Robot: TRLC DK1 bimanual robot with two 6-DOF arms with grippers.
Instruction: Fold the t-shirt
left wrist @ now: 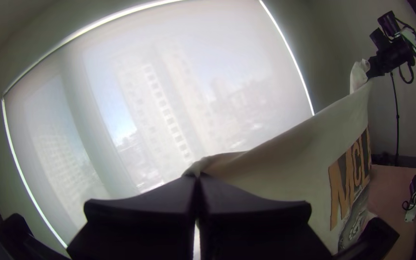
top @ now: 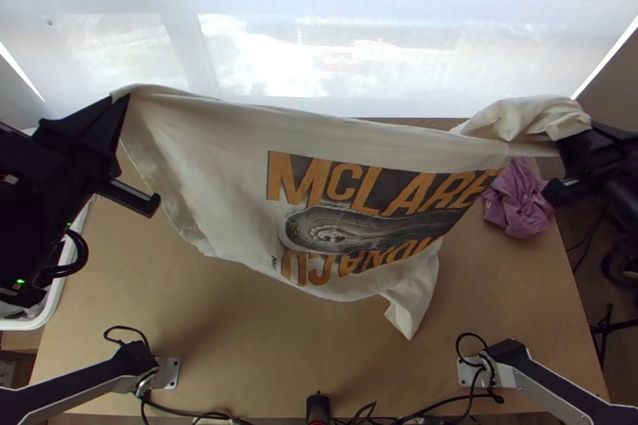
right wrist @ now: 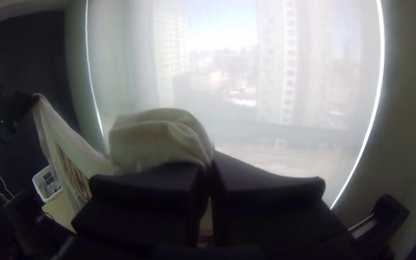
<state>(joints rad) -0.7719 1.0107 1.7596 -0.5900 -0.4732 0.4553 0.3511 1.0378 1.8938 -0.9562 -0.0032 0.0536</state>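
Left tool [top: 124, 100], frame left, and right tool [top: 568, 138], frame right: both pinching t-shirt [top: 215, 178], bunched at right; good lowering is needing even tension.

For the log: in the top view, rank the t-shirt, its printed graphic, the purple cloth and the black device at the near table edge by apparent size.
1. t-shirt
2. printed graphic
3. purple cloth
4. black device

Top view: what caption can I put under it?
Left gripper and right gripper hold a printed t-shirt above the table.
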